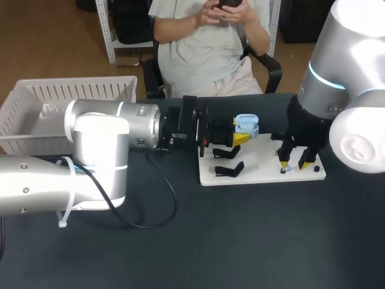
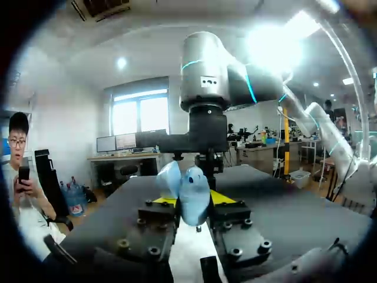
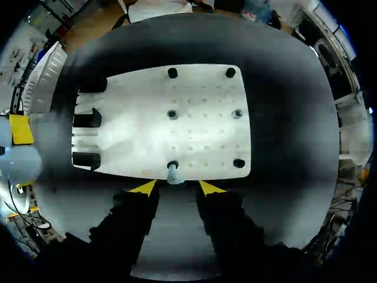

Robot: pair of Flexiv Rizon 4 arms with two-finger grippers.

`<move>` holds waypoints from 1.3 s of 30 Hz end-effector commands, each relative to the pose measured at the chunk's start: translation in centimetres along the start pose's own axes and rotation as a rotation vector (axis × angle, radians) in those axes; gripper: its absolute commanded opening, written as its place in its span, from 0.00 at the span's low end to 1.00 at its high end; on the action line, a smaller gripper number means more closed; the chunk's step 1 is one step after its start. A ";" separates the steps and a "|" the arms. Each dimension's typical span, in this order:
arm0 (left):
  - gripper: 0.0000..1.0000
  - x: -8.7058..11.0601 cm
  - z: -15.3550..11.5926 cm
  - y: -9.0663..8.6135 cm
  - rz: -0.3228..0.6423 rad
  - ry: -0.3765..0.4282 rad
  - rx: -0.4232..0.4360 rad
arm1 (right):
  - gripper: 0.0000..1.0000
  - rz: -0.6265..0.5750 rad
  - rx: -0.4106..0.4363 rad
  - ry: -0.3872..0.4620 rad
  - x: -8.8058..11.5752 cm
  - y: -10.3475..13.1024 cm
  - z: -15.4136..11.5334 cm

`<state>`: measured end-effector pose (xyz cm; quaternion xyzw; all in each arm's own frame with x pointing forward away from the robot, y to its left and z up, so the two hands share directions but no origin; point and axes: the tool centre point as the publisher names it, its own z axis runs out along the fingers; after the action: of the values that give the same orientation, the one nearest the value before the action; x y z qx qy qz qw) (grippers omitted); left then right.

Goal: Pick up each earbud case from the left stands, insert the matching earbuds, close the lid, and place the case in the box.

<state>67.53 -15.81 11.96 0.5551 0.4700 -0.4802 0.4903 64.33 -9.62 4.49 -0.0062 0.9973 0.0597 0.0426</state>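
The pale-blue earbud case (image 1: 246, 124), lid seemingly open, is clamped between my left gripper's (image 1: 239, 131) fingers above the white board (image 1: 264, 171). It looks light, hard and slick, with a delicate hinge, so I judge the base's sides the safest hold. My right gripper (image 3: 175, 188) hangs spread over an earbud (image 3: 174, 173).

My head camera sits above and behind the arms, looking down on the dark counter (image 1: 240, 253) from well back, with the white board (image 1: 264, 174) toward 3 o'clock of centre. The left wrist camera looks level across the counter along the left end effector (image 2: 193, 200), very near the earbud case (image 2: 191, 191), facing my right arm (image 2: 203, 71). The right wrist camera looks straight down past the right end effector (image 3: 177, 188), close over the board. Head and right wrist views share that board; head and left wrist views share the case.
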 end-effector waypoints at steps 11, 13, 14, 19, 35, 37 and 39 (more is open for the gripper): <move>0.00 0.0 0.0 -0.1 0.001 0.001 -0.005 | 0.35 -0.010 -0.004 0.018 -0.7 0.1 1.2; 0.00 0.0 0.0 -0.1 0.001 0.001 -0.005 | 0.33 -0.009 -0.006 0.020 -0.8 0.1 1.2; 0.00 0.0 0.0 -0.1 0.001 0.001 -0.005 | 0.33 -0.008 -0.007 0.022 -0.8 0.1 1.3; 0.00 0.0 0.0 -0.1 0.001 0.001 -0.005 | 0.29 -0.006 -0.009 0.028 -0.8 0.1 1.6; 0.00 0.0 0.0 -0.1 0.001 0.001 -0.005 | 0.00 0.005 -0.014 0.042 -0.8 0.2 1.9; 0.00 0.0 0.0 -0.1 0.001 0.001 -0.005 | 0.00 0.008 -0.014 0.042 -0.8 0.2 1.9; 0.00 0.0 0.0 -0.1 0.001 0.001 -0.005 | 0.00 0.010 -0.014 0.041 -0.8 0.2 1.8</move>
<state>67.53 -15.81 11.96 0.5551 0.4700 -0.4802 0.4903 65.20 -9.19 2.78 -0.0036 0.9975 0.0676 0.0216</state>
